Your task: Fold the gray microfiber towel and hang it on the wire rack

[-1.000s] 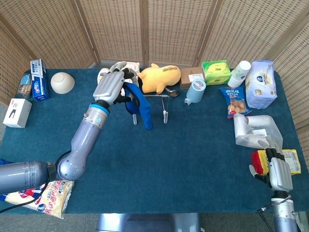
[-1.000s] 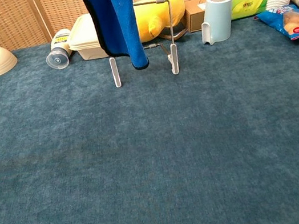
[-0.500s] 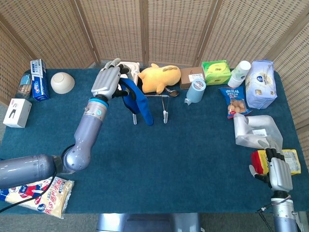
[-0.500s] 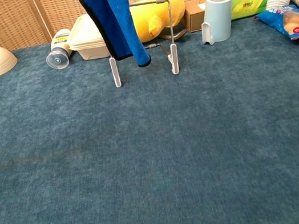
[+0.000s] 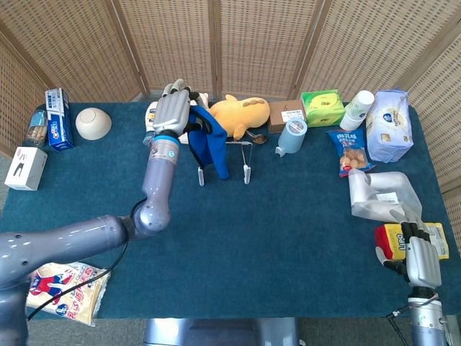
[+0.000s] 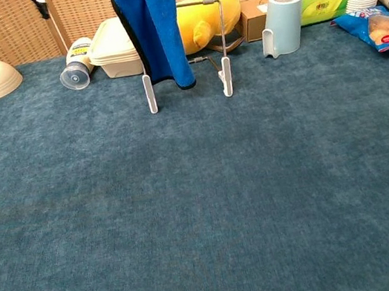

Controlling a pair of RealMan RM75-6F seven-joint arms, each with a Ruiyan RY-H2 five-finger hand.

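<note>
Tabletop carries wire rack; towel, blue as seen, hangs from my left hand by rack's left end. My left hand sits at towel's top edge, fingers curled against the fabric, holding it. My right hand rests near edge, loosely curled, holding nothing.

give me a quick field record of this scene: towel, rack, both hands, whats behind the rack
towel: blue towel held up by the left hand, hanging down by the rack's left side
rack: wire rack upright on blue cloth table
left hand: left hand at the towel's top; holding it
right hand: right hand at near right table edge, holding nothing visible
behind rack: yellow plush toy
</note>
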